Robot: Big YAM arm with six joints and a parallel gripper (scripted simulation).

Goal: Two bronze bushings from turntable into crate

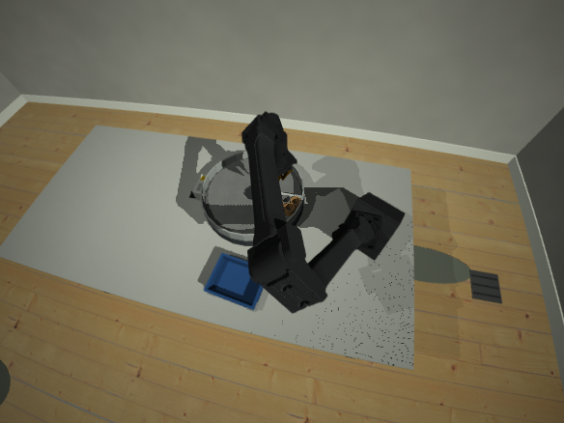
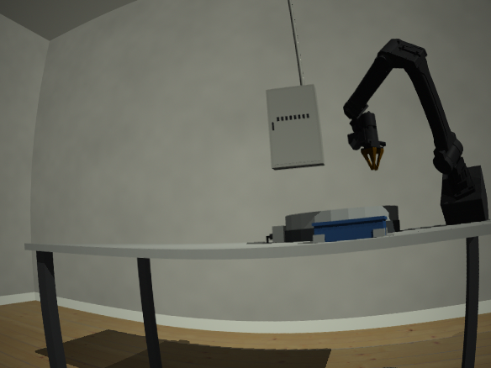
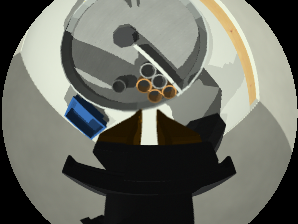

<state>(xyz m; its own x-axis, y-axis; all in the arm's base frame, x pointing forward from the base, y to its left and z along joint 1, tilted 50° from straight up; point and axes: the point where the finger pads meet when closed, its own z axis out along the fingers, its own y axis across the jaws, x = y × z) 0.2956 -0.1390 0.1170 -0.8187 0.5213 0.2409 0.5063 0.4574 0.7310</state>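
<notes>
Grey table [image 1: 97, 203], round turntable [image 1: 217, 223] with bronze bushings [image 3: 154, 88] clustered at its rim, blue crate [image 1: 231, 280] beside it, gripper [image 2: 372, 161] high above, open, empty.

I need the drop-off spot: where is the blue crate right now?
In the top view the blue crate sits on the table just in front of the turntable, beside the arm's elbow; it looks empty.

You find no readable text, label, brand or number in any view. Wall cabinet [image 2: 296, 126] carries row of small dark marks near top, too small and blurred to read as characters. Crate [image 2: 350, 228], turntable [image 1: 223, 225], arm housings show plain surfaces, no signs.
</notes>
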